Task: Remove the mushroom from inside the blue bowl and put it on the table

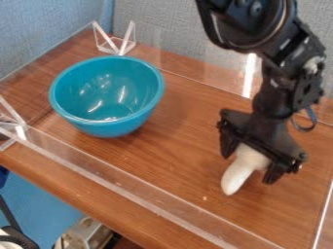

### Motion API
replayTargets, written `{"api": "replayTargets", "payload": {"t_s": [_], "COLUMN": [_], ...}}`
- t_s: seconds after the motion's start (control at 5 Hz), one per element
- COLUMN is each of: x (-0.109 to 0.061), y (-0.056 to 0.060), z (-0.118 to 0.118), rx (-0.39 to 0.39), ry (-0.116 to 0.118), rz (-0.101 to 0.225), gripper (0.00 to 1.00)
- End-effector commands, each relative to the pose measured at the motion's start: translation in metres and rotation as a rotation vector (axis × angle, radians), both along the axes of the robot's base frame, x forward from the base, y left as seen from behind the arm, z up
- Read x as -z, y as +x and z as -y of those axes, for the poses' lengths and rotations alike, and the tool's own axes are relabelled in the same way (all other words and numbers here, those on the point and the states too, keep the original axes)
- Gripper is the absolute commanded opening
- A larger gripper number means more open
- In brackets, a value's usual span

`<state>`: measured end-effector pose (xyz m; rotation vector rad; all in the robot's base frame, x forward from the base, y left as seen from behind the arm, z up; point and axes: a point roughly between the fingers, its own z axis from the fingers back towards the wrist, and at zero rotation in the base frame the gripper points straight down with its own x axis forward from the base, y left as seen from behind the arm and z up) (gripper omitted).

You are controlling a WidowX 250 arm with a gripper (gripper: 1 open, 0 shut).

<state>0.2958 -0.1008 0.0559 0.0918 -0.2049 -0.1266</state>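
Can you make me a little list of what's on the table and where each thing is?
mushroom: held over the table near the front clear wall, cream stem showing, cap hidden in the pincer
blue bowl: upright on the left, nothing visible inside
pincer: closed on the mushroom, pointing down
table: reddish-brown wood
clear walls: low, along the table's edges
mushroom and bowl: well apart
task: mushroom is out of the bowl but still held in the pincer

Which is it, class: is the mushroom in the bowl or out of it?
Out. The mushroom is held over the table in the gripper, well right of the bowl, whose inside shows nothing in it.
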Motion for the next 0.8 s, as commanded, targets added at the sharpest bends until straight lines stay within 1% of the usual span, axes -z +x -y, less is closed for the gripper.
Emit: {"api": "replayTargets", "payload": {"t_s": [0.0, 0.2, 0.4, 0.6], "x": [-0.032, -0.042, -0.047, -0.045], "y": [0.003, 0.001, -0.002, -0.007], "z": [-0.004, -0.009, -0.014, -0.016], "rx": [-0.003, -0.01, -0.016, -0.064], "ry": [-0.025, -0.036, -0.046, -0.048], "rz": [0.077, 0.09, 0.101, 0.102], "gripper": [1.0, 1.0, 1.0, 1.0]}}
